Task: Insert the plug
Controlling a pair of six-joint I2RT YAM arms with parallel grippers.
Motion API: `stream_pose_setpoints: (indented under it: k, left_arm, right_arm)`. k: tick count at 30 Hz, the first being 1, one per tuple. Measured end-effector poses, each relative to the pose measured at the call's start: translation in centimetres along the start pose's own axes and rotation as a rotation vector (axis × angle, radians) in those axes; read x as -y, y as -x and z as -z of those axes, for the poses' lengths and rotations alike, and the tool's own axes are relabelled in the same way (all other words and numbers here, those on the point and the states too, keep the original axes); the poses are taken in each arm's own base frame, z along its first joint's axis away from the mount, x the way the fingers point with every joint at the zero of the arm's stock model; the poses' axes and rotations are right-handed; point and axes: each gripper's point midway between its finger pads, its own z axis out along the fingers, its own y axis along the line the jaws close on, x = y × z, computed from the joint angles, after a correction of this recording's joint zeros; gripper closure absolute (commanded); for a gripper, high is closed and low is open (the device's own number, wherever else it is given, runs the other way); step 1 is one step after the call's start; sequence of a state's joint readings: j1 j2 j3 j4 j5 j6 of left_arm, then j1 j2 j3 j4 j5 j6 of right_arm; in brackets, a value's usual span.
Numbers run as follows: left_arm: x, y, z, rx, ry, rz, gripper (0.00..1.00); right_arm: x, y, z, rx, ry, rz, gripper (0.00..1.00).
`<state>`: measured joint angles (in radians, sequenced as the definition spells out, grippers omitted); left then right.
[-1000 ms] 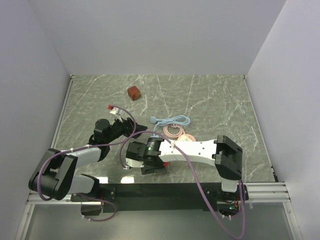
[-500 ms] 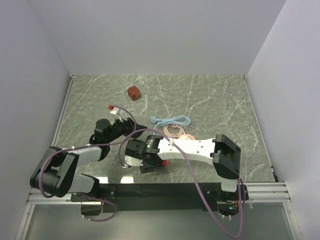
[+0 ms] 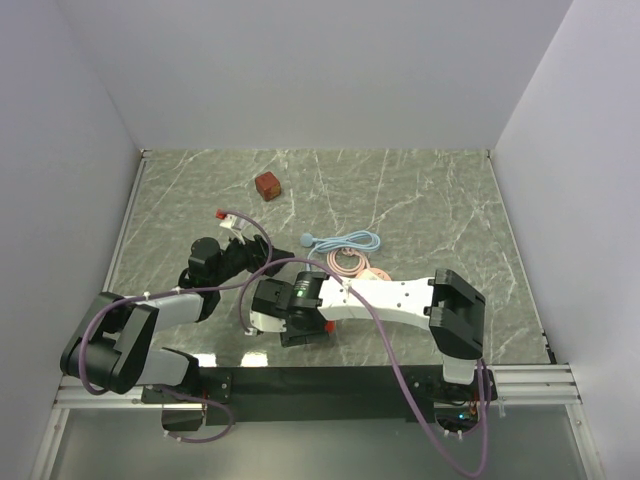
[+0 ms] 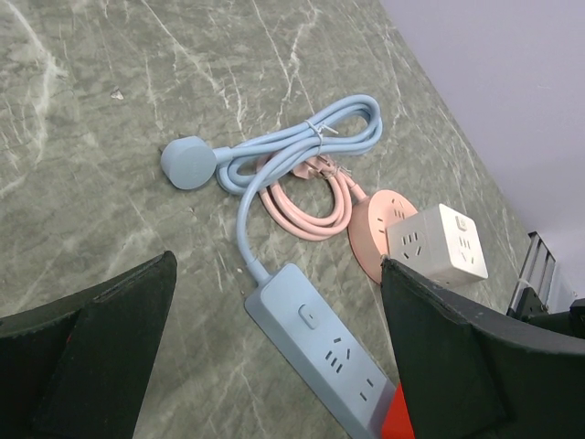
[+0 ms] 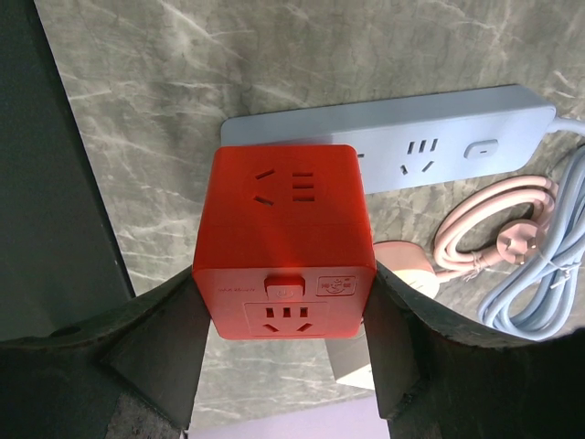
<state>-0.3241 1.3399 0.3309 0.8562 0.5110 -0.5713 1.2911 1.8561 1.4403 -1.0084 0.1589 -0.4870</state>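
Hardly anything has shifted in the last second. Right gripper clamps the plug, centre frame, over the power strip; left gripper gapes wide. Square it with a socket, then press straight down.

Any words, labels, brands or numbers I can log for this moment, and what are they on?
Nothing can be read.
Plug: small white label beside its front button, too small to read.
Plug: faint print left of that button, blurred.
Power strip: socket holes and a switch, no lettering visible.
White cube: socket holes only, no lettering visible.
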Motion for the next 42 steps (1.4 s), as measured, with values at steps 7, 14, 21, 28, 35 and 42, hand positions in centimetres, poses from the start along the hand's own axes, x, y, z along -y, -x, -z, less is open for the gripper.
stream_pose_setpoints:
  k: [7,14,21,28,35,42]
  left_arm:
    - [0.0,0.0,0.0,0.0,0.0,0.002,0.01]
    - [0.0,0.0,0.0,0.0,0.0,0.002,0.01]
    - [-0.1,-0.1,0.0,-0.004,0.003,0.005,0.01]
    - [-0.1,-0.1,0.0,-0.004,0.003,0.005,0.01]
    - [-0.2,-0.3,0.1,-0.006,0.007,0.007,0.01]
    - [-0.1,-0.1,0.2,0.005,0.004,0.016,0.0]
  right_arm:
    - [0.0,0.2,-0.3,0.024,-0.012,-0.022,1.0]
    - [0.7,3.9,-1.1,0.183,-0.035,-0.041,1.0]
    - [5.2,7.2,-6.1,0.331,-0.136,-0.134,1.0]
    - [5.6,5.8,-5.8,0.38,-0.156,-0.207,1.0]
    - [5.7,5.7,-5.6,0.39,-0.163,-0.247,1.0]
    - [5.1,4.4,-5.1,0.439,-0.196,-0.38,1.0]
